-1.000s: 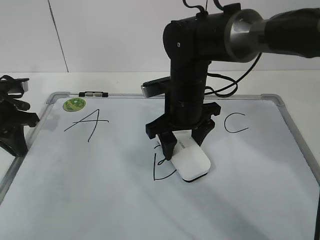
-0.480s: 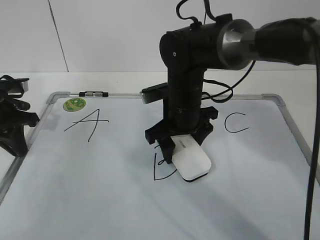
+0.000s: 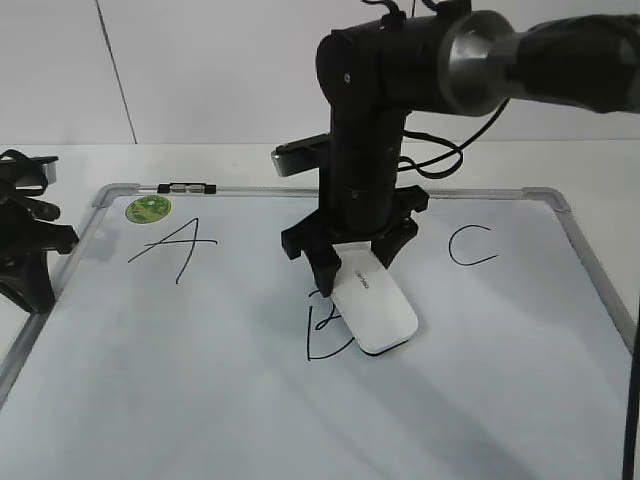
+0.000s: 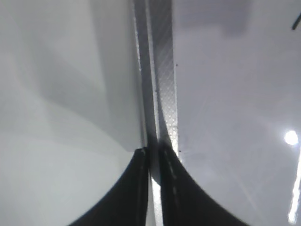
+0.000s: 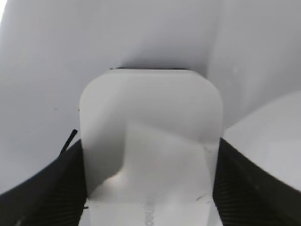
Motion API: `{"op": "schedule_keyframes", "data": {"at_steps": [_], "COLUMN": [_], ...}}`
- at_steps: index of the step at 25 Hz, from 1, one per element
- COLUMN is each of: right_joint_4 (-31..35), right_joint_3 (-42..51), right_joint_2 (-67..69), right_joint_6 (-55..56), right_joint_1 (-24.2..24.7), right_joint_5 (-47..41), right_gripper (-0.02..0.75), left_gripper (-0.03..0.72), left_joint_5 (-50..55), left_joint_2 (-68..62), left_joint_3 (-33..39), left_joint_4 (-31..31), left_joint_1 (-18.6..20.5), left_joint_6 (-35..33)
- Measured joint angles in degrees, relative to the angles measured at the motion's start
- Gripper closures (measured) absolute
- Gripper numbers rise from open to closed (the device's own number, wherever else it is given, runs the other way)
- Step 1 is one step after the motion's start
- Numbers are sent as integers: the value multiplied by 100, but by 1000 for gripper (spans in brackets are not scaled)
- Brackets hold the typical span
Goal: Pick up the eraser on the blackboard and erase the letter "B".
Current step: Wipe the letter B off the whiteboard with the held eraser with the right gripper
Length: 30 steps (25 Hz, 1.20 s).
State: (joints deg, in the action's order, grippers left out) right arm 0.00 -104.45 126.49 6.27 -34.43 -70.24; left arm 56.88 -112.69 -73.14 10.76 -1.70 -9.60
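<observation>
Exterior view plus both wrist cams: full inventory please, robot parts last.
White dry-erase board with grey metal frame: 1, flat on the white table.
White rounded plastic eraser with black felt base: 1, mid-board, front edge down, rear raised between the tool's fingers.
Black marker letter "B": 1, left of the eraser, partly covered.
Black marker letter A: 1, upper left.
Black marker letter C: 1, upper right.
Round green sticker: 1, top-left corner.
Black-and-silver clip: 1, top frame.
Right tool: black, open around the eraser.
Left tool: black, shut, over the left frame edge.
</observation>
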Motion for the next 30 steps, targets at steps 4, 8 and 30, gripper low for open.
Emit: {"op": "schedule_keyframes", "data": {"at_steps": [4, 8, 30], "right_joint_4": [0, 38, 119], "right_joint_3": [-20, -5, 314], "right_joint_2": [-223, -296, -296], "right_joint_6": [0, 0, 0], "right_joint_1": [0, 0, 0], "right_joint_5": [10, 10, 21], "right_gripper": [144, 144, 144], "left_gripper": [663, 663, 663], "left_joint_5": [0, 9, 39], "left_joint_2": [0, 0, 0], "left_joint_3": [0, 0, 0], "left_joint_4": [0, 0, 0], "left_joint_1": [0, 0, 0], "left_joint_6": [0, 0, 0]}}
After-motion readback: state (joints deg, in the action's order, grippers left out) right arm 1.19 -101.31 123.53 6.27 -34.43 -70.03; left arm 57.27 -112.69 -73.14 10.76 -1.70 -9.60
